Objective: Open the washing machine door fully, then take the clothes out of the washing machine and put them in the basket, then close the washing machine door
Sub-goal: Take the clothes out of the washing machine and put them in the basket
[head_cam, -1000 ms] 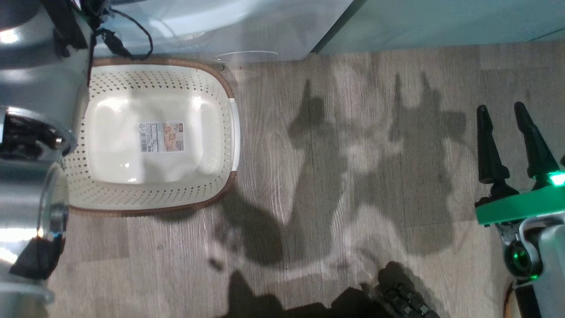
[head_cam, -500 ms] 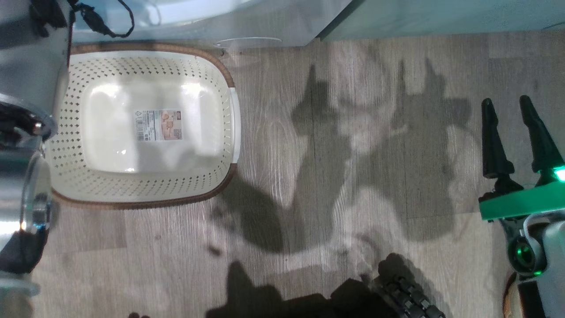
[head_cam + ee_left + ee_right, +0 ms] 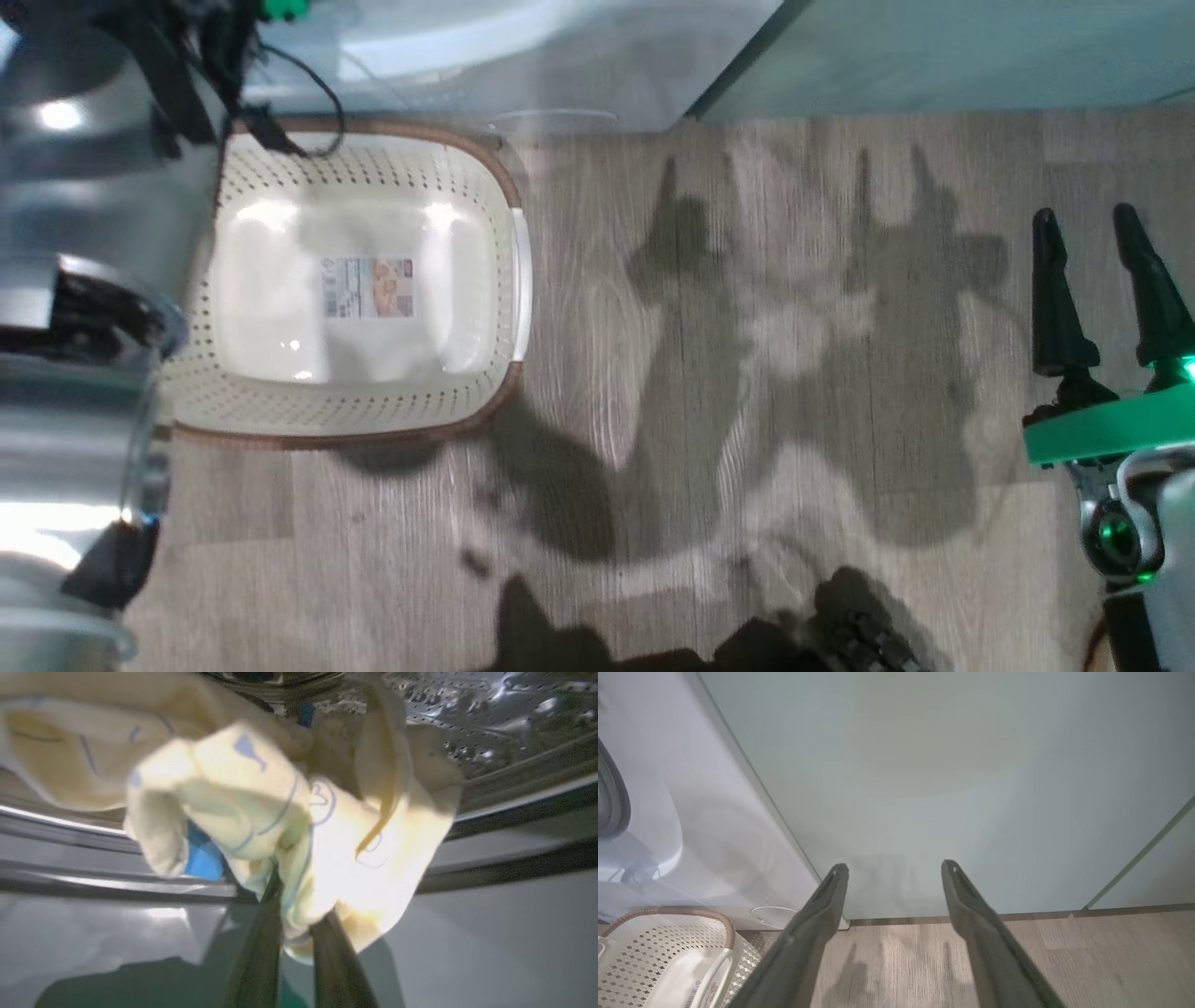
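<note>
- left gripper (image 3: 299,907) pinches pale yellow clothes (image 3: 243,798) at the washing machine (image 3: 467,714) drum mouth;
- right gripper (image 3: 1083,219) spread, well apart from the basket (image 3: 327,411)

head overhead, right wrist low — basket (image 3: 327,409) shared

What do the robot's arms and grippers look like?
The right gripper has two long black tapered fingers on a bright green bar with a green light. The left arm is glossy silver, with black cables along it.
</note>
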{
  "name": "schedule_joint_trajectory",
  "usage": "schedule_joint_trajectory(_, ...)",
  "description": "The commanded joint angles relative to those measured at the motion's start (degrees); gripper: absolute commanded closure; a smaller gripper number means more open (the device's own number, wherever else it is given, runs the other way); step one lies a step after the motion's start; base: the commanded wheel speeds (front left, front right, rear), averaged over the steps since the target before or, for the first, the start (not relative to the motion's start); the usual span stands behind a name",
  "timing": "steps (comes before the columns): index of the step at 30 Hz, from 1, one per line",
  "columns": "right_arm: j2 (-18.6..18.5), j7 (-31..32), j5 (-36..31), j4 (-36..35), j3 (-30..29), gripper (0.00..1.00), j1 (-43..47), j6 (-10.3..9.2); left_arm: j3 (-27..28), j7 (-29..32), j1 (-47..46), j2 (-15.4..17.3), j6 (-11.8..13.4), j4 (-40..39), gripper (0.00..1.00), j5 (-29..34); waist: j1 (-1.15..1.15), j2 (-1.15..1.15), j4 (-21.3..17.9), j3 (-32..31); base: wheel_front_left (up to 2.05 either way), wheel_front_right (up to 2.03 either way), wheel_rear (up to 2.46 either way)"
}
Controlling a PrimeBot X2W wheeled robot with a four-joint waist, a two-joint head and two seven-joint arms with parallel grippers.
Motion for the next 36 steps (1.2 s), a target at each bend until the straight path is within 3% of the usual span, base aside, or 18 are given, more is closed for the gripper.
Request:
schedule_joint_trajectory(1,-1.1,-0.5,-0.3,-1.2,0.6,0.0,0.8,0.21,0.5,-1.0,-0.3,1.6,-0.5,-1.2,1.0,-0.3,-0.01,0.0,0.4,-1.2,0.0,0.0,0.0)
schedule_joint_trajectory(9,-1.6,-0.5,0.1,-0.1,0.8,0.0,2.4,0.21,0.3,-8.1,2.7,-0.3,-2.3,-1.7,1.0,-3.0,-0.01,0.0,1.5,-6.8,0.0,0.0,0.0)
schedule_joint_trajectory(15,-2.0,-0.5,0.3,0.7,0.9,0.0,4.6,0.21,-6.0,-10.1,9.5,-3.1,-2.5,-7.3,1.0,-7.1,-0.01,0.0,2.5,-12.4,0.0,0.0,0.0)
schedule_joint_trajectory(24,-2.1,-0.5,0.8,1.6,0.8,0.0,8.4,0.21,-16.0,-13.5,24.2,-1.0,-2.5,-16.0,1.0,-15.2,-0.01,0.0,4.5,-20.8,0.0,0.0,0.0)
schedule_joint_trajectory(30,-2.4,-0.5,1.1,2.1,1.2,0.0,10.6,0.21,-21.6,-13.6,31.8,1.3,-2.5,-19.2,1.0,-17.3,-0.01,0.0,5.7,-25.4,0.0,0.0,0.0)
schedule_joint_trajectory(36,-2.8,-0.5,1.4,2.2,1.1,0.0,12.6,0.21,-23.0,-13.7,38.3,2.3,-2.5,-18.5,1.0,-18.2,-0.01,0.0,6.1,-28.3,0.0,0.0,0.0)
